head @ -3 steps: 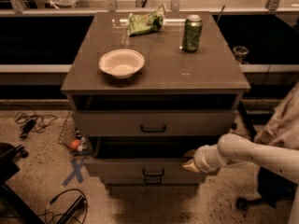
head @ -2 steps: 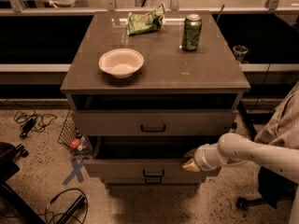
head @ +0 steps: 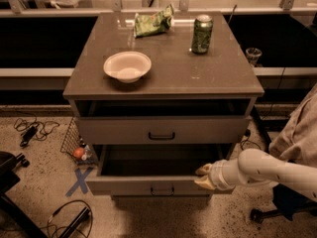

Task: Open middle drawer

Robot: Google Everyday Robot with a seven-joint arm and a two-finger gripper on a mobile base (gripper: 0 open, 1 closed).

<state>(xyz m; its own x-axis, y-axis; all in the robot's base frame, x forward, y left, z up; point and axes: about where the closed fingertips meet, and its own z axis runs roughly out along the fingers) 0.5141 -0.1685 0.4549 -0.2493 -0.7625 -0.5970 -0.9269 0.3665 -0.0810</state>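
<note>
The middle drawer (head: 124, 185) is pulled out well past the cabinet front, and its plain dark inside (head: 153, 161) shows. Its small dark handle (head: 162, 188) sits at the centre of the front. My gripper (head: 203, 176) is at the top rim of this drawer's front, right of the handle, on the end of my white arm (head: 262, 170), which comes in from the right. The taller-fronted top drawer (head: 119, 129) with its handle (head: 162, 136) sits above, with a dark gap over it. The lowest drawer is hidden under the open one.
On the cabinet top (head: 163, 68) stand a white bowl (head: 127, 66), a green can (head: 201, 33) and a green snack bag (head: 153, 21). A blue X of tape (head: 79, 181) and cables (head: 29, 128) lie on the floor at left. A chair base (head: 277, 212) is at right.
</note>
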